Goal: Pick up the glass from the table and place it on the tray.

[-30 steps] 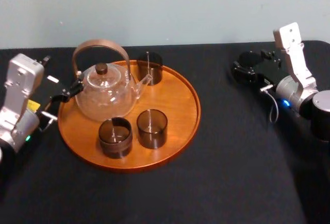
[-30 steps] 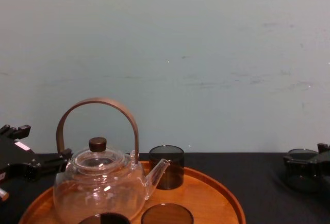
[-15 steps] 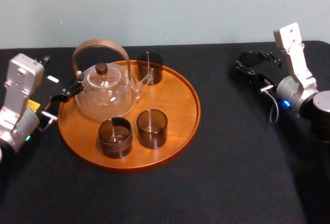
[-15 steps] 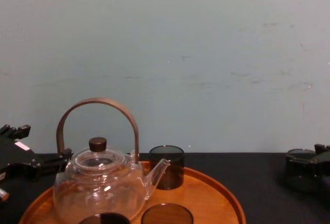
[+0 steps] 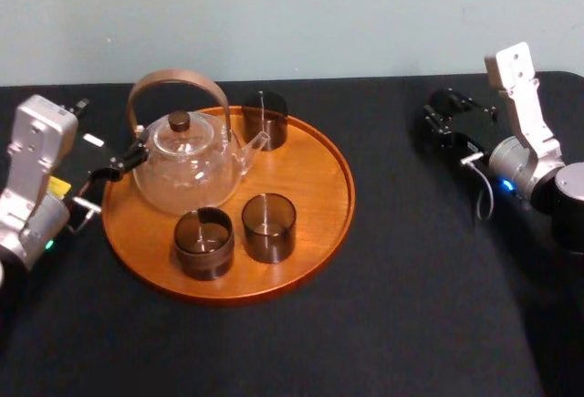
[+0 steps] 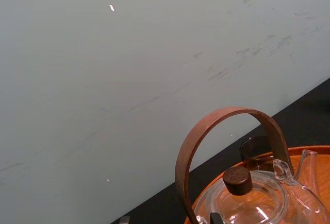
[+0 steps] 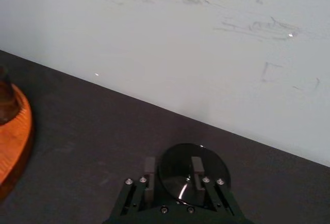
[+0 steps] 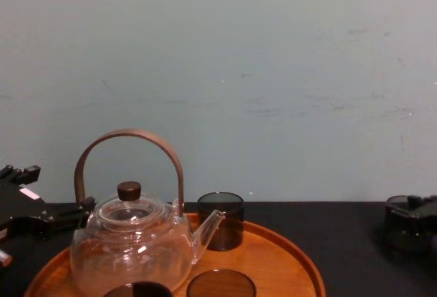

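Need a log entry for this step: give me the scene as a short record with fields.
glass: dark, standing on the table, right of the tray
right gripper: at the glass, fingers closing, one beside its wall, one over its mouth
left gripper: by the tray's left rim, near the teapot
tray load: teapot, three more glasses
task: glass not yet on tray

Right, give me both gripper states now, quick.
Left gripper: open; idle beside the tray.
Right gripper: closing, at the glass on the table.
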`<act>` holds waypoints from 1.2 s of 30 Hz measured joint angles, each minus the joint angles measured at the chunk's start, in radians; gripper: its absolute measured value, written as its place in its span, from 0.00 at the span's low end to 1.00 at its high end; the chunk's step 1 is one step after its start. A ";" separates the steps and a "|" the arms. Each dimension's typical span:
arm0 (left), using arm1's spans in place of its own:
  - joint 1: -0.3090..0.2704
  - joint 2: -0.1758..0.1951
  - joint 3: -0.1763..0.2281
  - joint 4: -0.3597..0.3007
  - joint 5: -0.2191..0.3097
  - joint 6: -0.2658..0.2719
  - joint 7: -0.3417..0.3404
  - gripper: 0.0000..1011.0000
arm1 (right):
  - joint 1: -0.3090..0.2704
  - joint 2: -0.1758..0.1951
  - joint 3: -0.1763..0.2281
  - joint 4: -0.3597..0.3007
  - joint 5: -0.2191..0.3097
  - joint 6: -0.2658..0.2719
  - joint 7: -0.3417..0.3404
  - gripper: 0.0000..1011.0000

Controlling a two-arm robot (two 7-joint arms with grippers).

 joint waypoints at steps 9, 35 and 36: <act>0.000 0.000 0.000 0.000 0.000 0.000 0.000 1.00 | -0.036 0.013 -0.005 -0.078 0.017 0.001 0.027 0.18; 0.000 0.000 0.000 0.000 0.000 0.000 0.000 1.00 | -0.074 0.028 -0.012 -0.159 0.026 0.025 0.016 0.00; 0.000 0.000 0.000 0.000 0.000 0.000 0.000 1.00 | -0.082 0.030 -0.012 -0.176 0.028 0.026 0.018 0.00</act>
